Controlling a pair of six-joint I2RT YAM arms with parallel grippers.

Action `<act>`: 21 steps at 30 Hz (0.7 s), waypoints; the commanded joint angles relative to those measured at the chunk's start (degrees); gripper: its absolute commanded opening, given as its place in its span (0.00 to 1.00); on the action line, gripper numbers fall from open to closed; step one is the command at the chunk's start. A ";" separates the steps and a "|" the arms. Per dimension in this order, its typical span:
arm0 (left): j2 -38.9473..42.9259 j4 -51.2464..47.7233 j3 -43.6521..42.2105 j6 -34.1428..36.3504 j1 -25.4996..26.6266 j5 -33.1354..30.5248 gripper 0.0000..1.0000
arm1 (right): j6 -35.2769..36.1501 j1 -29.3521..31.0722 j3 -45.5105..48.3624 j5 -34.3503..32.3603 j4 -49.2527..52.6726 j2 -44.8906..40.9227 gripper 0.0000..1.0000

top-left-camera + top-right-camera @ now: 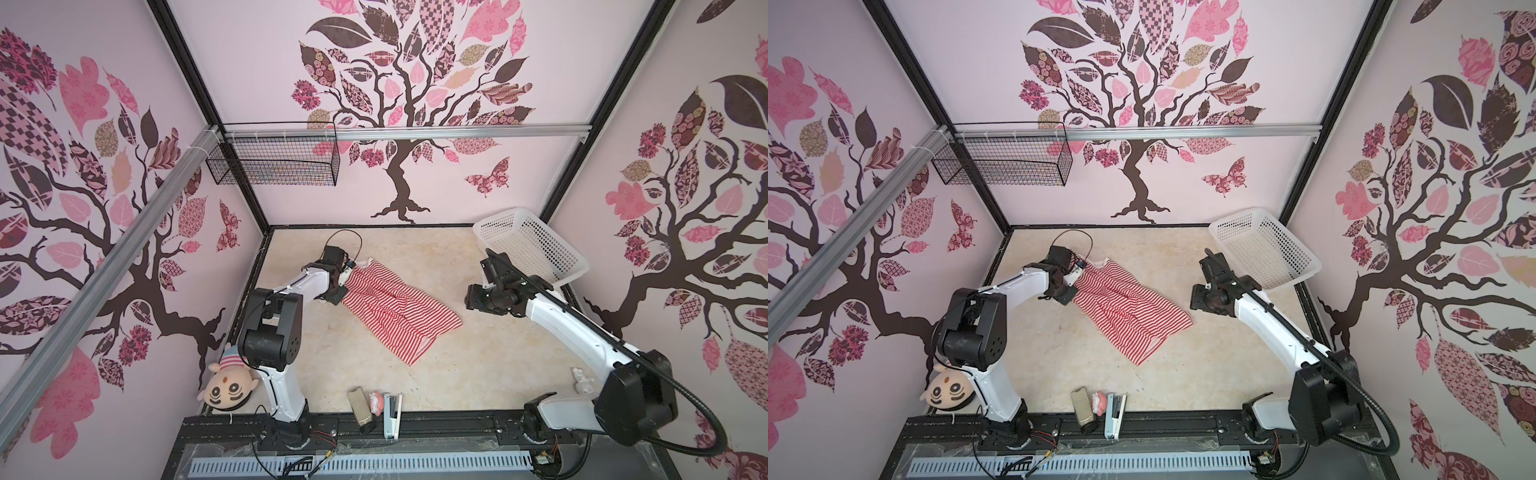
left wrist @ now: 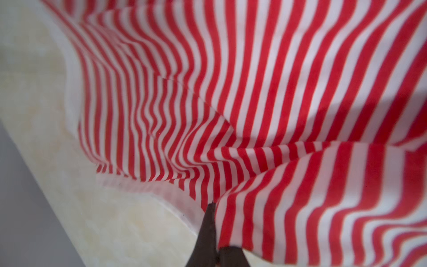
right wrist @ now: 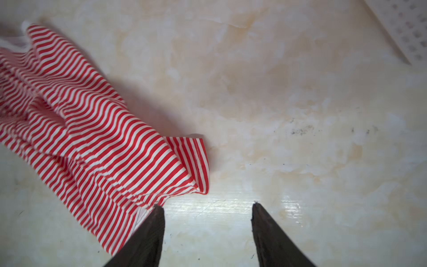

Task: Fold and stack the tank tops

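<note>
Along the near edge of the desk (image 1: 478, 365) sit a few small odds and ends (image 1: 374, 405) too small to identify, and a plush doll (image 1: 226, 384) lies at the near left corner, partly behind the left arm's base.

The one tank top (image 1: 390, 307) in sight lies mid-desk as a long, wrinkled band. It runs from its hem at the near right to its white-trimmed end at the far left. It is thin, limp cloth, light and prone to sagging, so it will bunch and slide rather than hold a crease. My judgement is that it needs holds at two corners or seams at once, kept taut. The stitched hem and the white trim look like the firmest places to pinch.

The right fingers (image 3: 147, 238) stand apart over bare desk, holding nothing. The curled hem corner lies just beside one of them in the right wrist view. Farther off, the left fingers (image 2: 208, 231) are pressed together, and striped cloth hangs from their tip, so they appear to grip the top's far left edge.

The left wrist view is mostly filled by striped cloth. In both top views the left wrist hides the pinch itself and the straps. I cannot tell how many layers the band holds.

A white basket (image 1: 498, 217) sits at the far right, and a wire basket (image 1: 274, 162) hangs on the far wall. No second top shows.
</note>
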State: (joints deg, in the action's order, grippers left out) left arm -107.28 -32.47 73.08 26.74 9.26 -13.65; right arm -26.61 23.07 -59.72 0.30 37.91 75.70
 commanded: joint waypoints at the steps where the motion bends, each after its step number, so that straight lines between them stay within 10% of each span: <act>1: -3.67 -1.05 7.45 -2.34 -1.89 -4.96 0.11 | -0.60 4.92 -1.47 2.43 0.92 -0.46 0.60; 5: -4.46 -6.37 13.57 -6.17 -2.55 -4.75 0.22 | -1.75 10.28 -1.98 4.37 -1.18 2.45 0.60; 12: 13.10 -5.64 -0.01 -10.02 -2.28 2.62 0.53 | -3.39 20.21 -3.79 1.16 -3.90 8.13 0.62; 21: 28.30 -11.92 -12.35 -6.01 -1.64 18.53 0.56 | -4.08 23.82 -8.02 2.60 -8.35 17.34 0.56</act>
State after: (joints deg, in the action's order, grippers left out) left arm -80.64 -40.42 63.42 18.96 6.98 -2.87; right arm -30.22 46.06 -64.42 3.22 31.16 90.04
